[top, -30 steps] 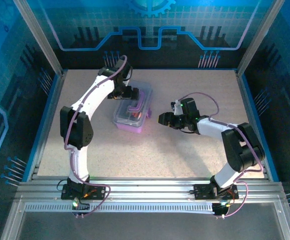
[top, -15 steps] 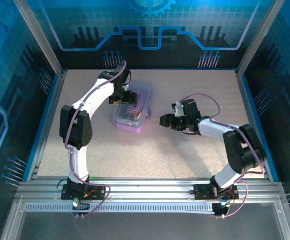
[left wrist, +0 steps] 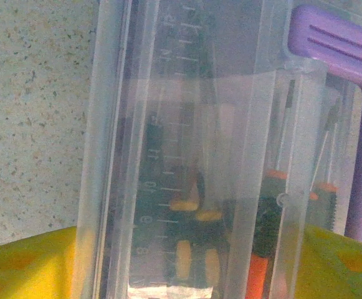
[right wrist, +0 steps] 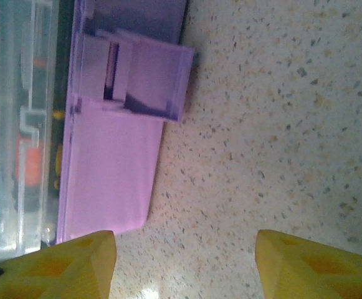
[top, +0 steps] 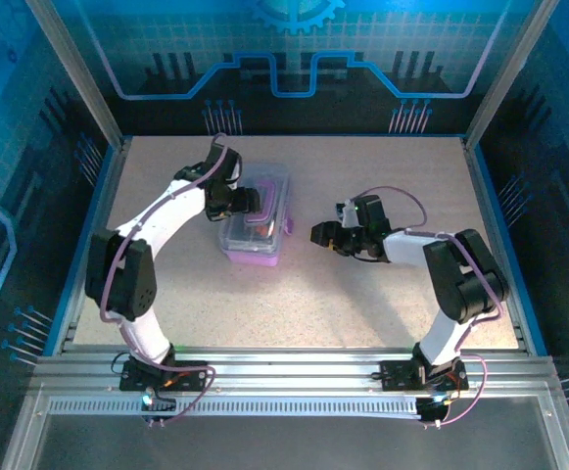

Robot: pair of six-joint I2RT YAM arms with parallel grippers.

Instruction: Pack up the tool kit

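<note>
Item: purple tool kit (top: 256, 245). Left gripper (left wrist: 187, 268) straddled its clear lid (left wrist: 187, 118), grip unclear. Right gripper (right wrist: 185, 261) hung just beside, jaws parted, empty.

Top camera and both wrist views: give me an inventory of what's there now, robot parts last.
Tool case: one, purple base with clear lid, left of table centre.
Screwdrivers: several, black with orange or yellow grips, inside the case under the lid.
Handle: one, purple, on top of the case.
Latch: one, purple, on the case's side wall.
Table: one, speckled beige.
Left tool: one, yellow fingers, straddling the lid.
Right tool: one, yellow fingers, open, empty, beside the case.
</note>
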